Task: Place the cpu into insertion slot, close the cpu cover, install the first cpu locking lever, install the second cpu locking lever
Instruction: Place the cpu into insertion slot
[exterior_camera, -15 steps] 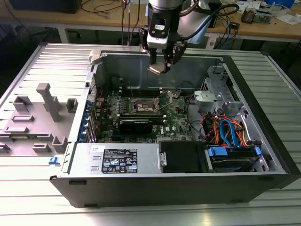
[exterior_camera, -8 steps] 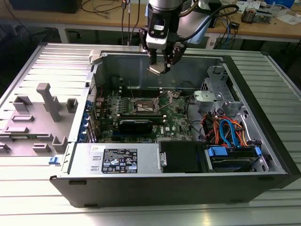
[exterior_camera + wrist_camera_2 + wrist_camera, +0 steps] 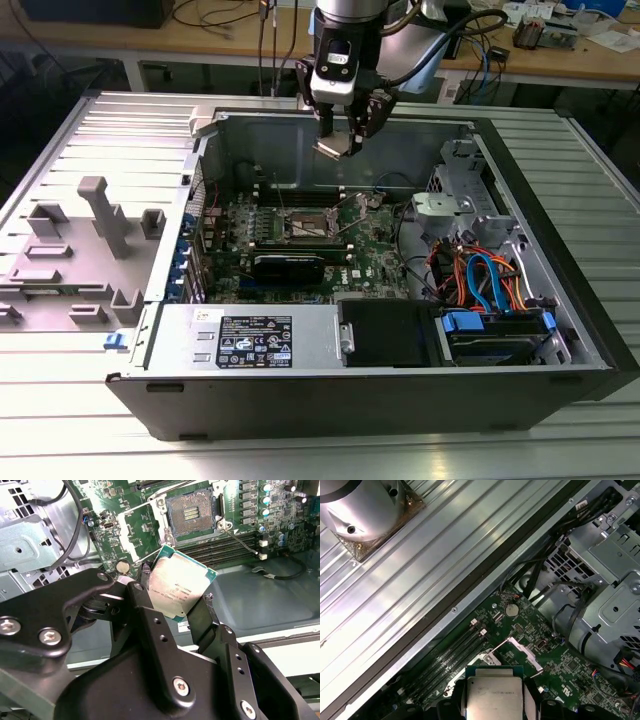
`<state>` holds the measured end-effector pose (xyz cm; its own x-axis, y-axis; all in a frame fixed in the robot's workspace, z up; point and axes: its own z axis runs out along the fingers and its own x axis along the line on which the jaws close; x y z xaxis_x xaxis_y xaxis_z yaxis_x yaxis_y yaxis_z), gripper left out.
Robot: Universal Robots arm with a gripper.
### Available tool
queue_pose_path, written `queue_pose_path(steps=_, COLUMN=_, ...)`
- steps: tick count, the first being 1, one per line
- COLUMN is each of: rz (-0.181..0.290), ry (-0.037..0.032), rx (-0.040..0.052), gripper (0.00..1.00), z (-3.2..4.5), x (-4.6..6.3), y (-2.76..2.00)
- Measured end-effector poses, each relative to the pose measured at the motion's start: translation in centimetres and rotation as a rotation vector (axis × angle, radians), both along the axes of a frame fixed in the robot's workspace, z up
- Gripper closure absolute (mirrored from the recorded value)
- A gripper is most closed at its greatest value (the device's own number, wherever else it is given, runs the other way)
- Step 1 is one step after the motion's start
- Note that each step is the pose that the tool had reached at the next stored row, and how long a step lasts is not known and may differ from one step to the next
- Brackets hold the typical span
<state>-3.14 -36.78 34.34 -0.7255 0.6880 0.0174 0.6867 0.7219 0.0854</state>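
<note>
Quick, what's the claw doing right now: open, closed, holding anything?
The claw is closed on the cpu, holding it in the air, clear of the insertion slot.

Your gripper (image 3: 343, 142) holds the cpu (image 3: 331, 148) at the exterior view's upper centre, above the insertion slot (image 3: 308, 226) mid-frame.

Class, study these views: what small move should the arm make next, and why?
Probably ease the cpu down toward the insertion slot, checking alignment on the way. The pincer grips the chip well above the slot, which lies open and bare with the cpu cover raised.
</note>
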Motion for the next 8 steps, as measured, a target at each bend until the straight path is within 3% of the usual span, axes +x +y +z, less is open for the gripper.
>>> queue_pose_path(steps=3, rz=-0.001, ry=0.0000, rx=0.0000, gripper=0.46, z=-0.02, x=0.00, y=0.00)
queue_pose_path(steps=8, rz=-0.049, ry=0.0000, rx=0.0000, gripper=0.46, z=-0.14, x=0.00, y=0.00)
